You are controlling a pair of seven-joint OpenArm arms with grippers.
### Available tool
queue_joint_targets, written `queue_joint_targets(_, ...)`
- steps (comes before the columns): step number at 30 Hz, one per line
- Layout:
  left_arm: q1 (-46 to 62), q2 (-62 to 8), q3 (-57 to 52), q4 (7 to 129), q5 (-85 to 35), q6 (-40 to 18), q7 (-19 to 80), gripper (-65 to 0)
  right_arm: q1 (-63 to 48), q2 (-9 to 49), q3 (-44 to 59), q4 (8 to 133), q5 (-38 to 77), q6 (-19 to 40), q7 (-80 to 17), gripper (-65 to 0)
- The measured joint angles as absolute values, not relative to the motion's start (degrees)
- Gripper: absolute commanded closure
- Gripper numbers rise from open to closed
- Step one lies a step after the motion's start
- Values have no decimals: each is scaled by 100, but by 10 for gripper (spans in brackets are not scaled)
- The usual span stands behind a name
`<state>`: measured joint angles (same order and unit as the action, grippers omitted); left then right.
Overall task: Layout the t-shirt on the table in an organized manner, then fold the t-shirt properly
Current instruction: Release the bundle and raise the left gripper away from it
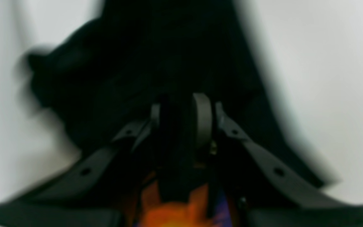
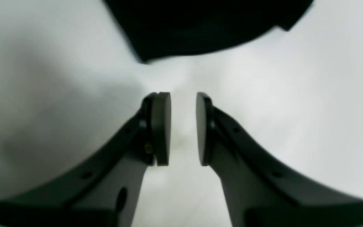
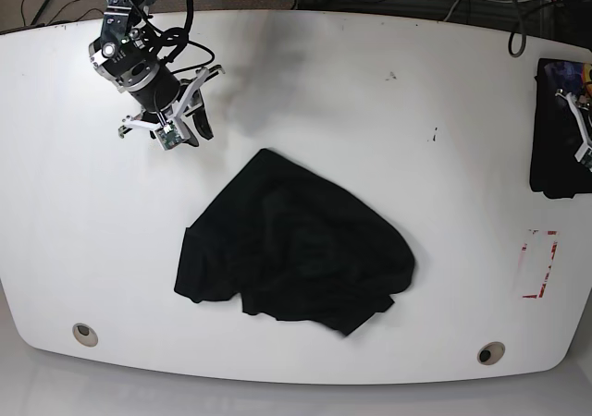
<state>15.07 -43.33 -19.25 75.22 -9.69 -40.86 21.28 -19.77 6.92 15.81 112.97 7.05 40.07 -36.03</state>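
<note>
A black t-shirt [image 3: 296,250] lies crumpled in a heap at the middle of the white table [image 3: 370,83]. Its edge shows at the top of the right wrist view [image 2: 206,28]. My right gripper [image 3: 190,128] hovers near the table's far left, up-left of the heap. Its jaws [image 2: 183,126] stand narrowly open over bare table, with nothing between them. At the table's right edge my left gripper [image 3: 581,134] hovers above a second black garment [image 3: 555,148]. In the left wrist view this cloth [image 1: 169,56] shows through the gap of the gripper [image 1: 181,119]. An orange print [image 1: 175,214] shows below.
Two round grommet holes [image 3: 85,334] [image 3: 490,352] sit near the front edge. A red-outlined rectangle mark [image 3: 539,263] lies at the right, below the second garment. Cables run along the floor behind the table's far edge.
</note>
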Motion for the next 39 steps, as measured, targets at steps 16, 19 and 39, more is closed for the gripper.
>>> queue_joint_targets(16, 1623, -3907, -2786, 7513, -910, -4040, 2137, -114, -2102, 670, 1586, 11299, 679, 4007, -3592, -130)
queue_joint_targets(19, 1627, -3911, -2790, 7513, -908, -4038, 2134, -114, -2102, 670, 1592, 11299, 676, 4003, -3607, -130)
queue_joint_targets(39, 1636, -3874, -2810, 7631, -906, -4032, 2143, -114, -2084, 666, 1568, 11299, 681, 4007, -3607, -130)
